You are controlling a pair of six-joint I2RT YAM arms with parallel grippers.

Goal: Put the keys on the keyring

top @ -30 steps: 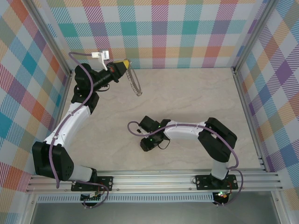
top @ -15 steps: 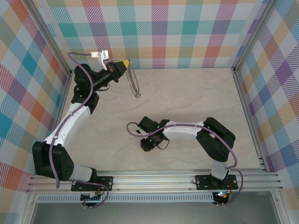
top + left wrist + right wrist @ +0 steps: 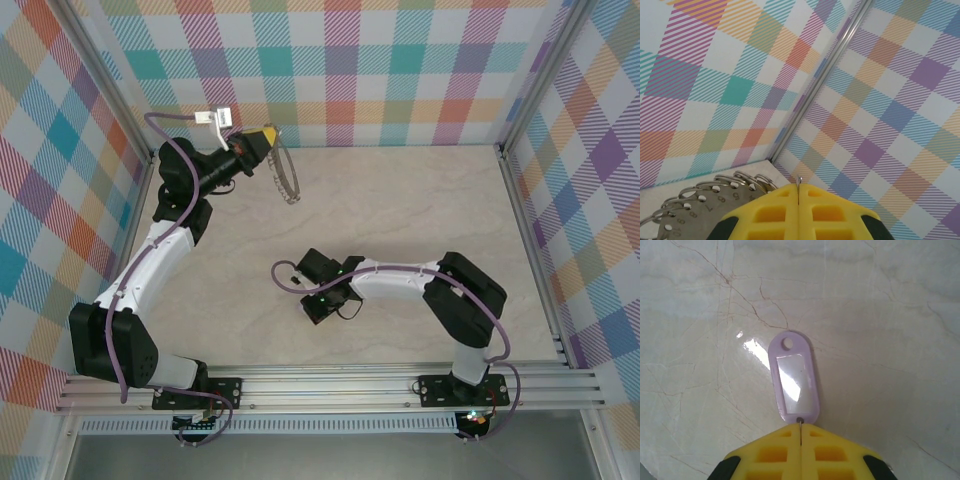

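while the large thin grey scalloped metal keyring (image 3: 287,175) is clamped at far left by the left gripper (image 3: 798,192), the small lilac plastic key tag (image 3: 793,377) is pinched endwise by the closed right gripper (image 3: 800,432) at the middle of the pale marble table (image 3: 430,220), well apart, its long axis running straight on from the jaws.

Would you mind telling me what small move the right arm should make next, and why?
Probably lift the right gripper a little, straight up. Its jaws are shut at the near end of the key tab, which lies flat on the table. The left gripper holds the keyring raised near the back wall, so the tab must clear the surface before travelling there.
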